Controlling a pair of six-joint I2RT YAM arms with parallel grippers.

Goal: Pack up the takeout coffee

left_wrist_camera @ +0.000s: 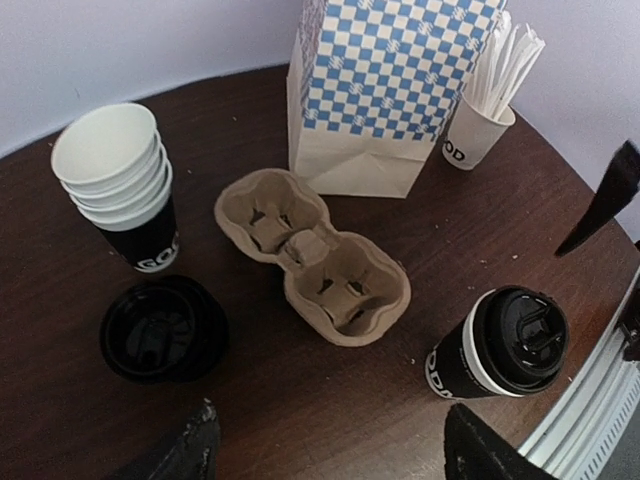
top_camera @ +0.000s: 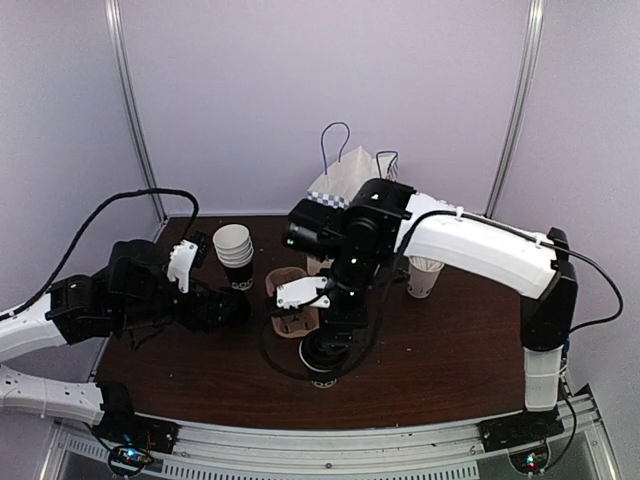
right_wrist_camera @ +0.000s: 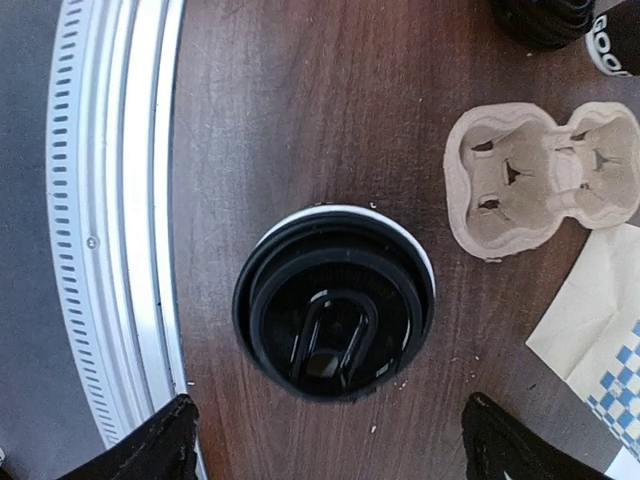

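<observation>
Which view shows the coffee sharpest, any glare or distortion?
Right wrist: coffee lid sharp, slight sheen; own fingertips blurred; rail bowed by lens. Left wrist: sharp, soft shadows. Top: coffee mostly hidden under right arm.

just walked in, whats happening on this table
The right gripper hangs straight over the lidded coffee cup near the front edge of the table, fingers spread open and not gripping it yet. The left gripper is open too and holds nothing, off to the left. The cardboard cup carrier lies empty, and the checkered bag stands behind it.
</observation>
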